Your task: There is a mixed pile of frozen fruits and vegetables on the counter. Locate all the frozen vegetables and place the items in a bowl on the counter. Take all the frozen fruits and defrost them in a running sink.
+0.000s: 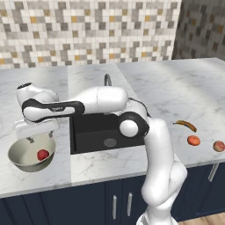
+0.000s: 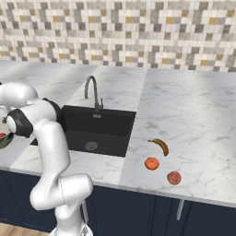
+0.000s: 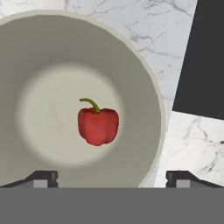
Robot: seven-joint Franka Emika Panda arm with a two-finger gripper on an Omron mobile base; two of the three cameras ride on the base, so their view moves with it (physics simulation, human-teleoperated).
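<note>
The beige-grey bowl (image 1: 26, 166) (image 3: 43, 52) stands on the white marble counter (image 1: 105, 165) left of the black sink (image 1: 94, 129) (image 2: 99, 126). A glossy red vegetable (image 1: 43, 154), a bell pepper with a green stem (image 3: 98, 124) in the hand view, lies in the bowl's middle. My gripper (image 1: 30, 140) (image 3: 111, 177) hangs just above the bowl, open, with nothing between its fingers. Right of the sink lie the curved yellow-orange banana (image 1: 186, 125) (image 2: 160, 146), a small orange-red piece (image 1: 193, 140) (image 2: 151, 163) and the reddish-peach ball (image 1: 218, 146) (image 2: 174, 177).
The curved grey faucet (image 1: 107, 79) (image 2: 91, 90) rises behind the basin, partly hidden by my arm in the left base view. A mosaic tile wall runs along the back. The counter's front edge lies close to the three items on the right.
</note>
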